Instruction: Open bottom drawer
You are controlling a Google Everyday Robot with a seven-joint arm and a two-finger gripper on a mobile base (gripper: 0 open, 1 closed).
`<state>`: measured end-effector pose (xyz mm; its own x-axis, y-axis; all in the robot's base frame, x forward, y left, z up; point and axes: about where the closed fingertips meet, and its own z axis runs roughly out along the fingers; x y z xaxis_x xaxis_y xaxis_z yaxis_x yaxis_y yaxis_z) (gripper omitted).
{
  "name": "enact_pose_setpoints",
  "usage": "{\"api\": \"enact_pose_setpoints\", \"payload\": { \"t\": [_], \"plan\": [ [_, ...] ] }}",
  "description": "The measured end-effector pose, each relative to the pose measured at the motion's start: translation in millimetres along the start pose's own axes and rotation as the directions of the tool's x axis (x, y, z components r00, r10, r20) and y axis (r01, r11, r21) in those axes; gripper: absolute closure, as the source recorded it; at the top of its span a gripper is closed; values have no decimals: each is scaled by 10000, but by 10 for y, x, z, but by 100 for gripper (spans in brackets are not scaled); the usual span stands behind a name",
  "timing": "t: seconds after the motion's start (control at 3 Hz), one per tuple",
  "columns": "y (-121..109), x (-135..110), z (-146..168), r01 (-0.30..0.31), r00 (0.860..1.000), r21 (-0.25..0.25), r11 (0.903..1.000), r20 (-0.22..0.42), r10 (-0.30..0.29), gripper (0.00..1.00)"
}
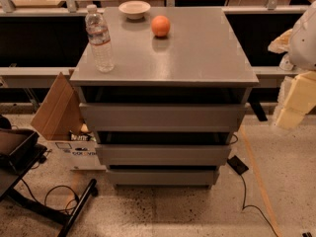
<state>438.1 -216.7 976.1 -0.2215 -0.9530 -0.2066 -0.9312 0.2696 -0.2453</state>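
The grey cabinet [197, 58] stands in the middle with three handle-less drawer fronts. The bottom drawer [162, 177] is the lowest and shortest panel, just above the floor, with a dark gap above it; none of its inside shows. The middle drawer front [163, 154] and the top drawer front [163, 116] sit above it. My gripper [295, 100], cream-coloured below the white arm [303, 33], hangs at the right edge, higher than the cabinet top, well right of the cabinet and apart from it.
On the cabinet top stand a water bottle [99, 38], a white bowl [134, 9] and an orange [160, 26]. An open cardboard box [59, 112] is at the left. Black stand legs [74, 206] lie at front left. A cable and black adapter [238, 165] lie at the right.
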Motion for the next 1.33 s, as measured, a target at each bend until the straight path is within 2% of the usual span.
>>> {"api": "enact_pose_setpoints", "payload": {
  "t": [0.33,0.67,1.0,1.33],
  "plan": [
    [0,0,0,0,10000,1,10000,0,0,0],
    [58,-24,209,-17,9999,220,9998,-136,20,0],
    [287,96,772,-60,10000,233,9997,-10,60,0],
    [591,348,1372,-302,9995,198,9993,-32,302,0]
  ]
}}
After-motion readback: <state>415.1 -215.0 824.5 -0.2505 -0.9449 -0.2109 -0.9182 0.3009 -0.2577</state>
